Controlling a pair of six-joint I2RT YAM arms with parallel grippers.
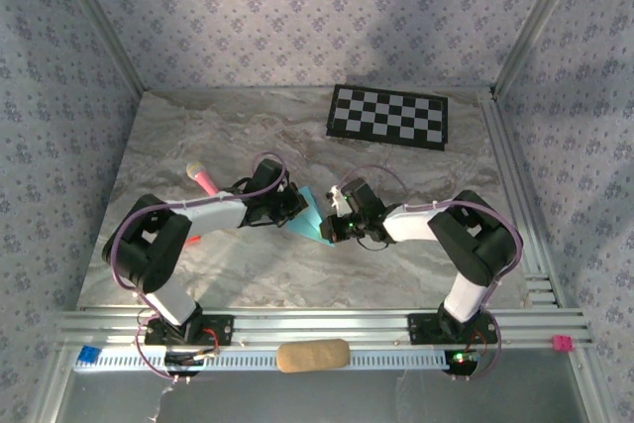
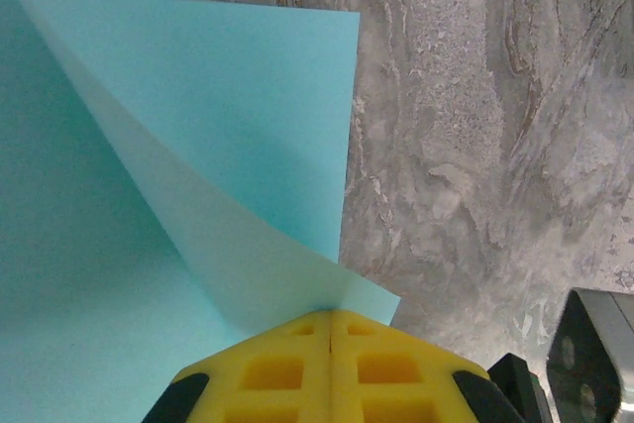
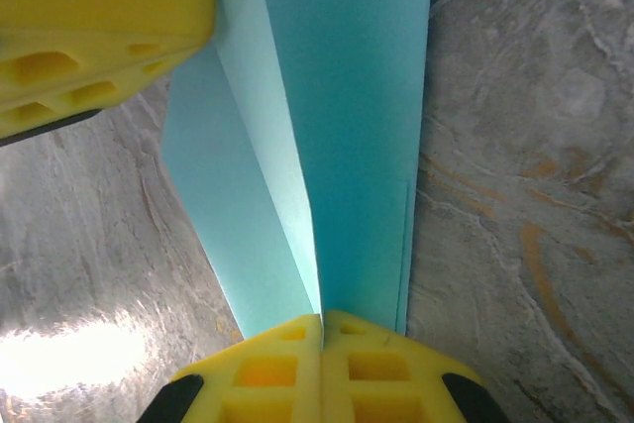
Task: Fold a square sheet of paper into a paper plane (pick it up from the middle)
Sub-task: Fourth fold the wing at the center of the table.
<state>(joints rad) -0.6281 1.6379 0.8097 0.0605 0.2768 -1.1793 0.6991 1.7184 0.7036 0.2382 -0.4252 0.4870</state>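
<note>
Yellow fingertips of my left gripper [image 2: 330, 316] press together on the one square sheet of paper [image 1: 315, 213], mid marble table [image 1: 248, 274]. My right gripper [image 3: 322, 319] pinches its near right side. Overhead I count one pink marker pen [image 1: 204, 179] near the left gripper and one checkerboard mat [image 1: 388, 116] far back. Wrist cameras add a lifted fold.
</note>
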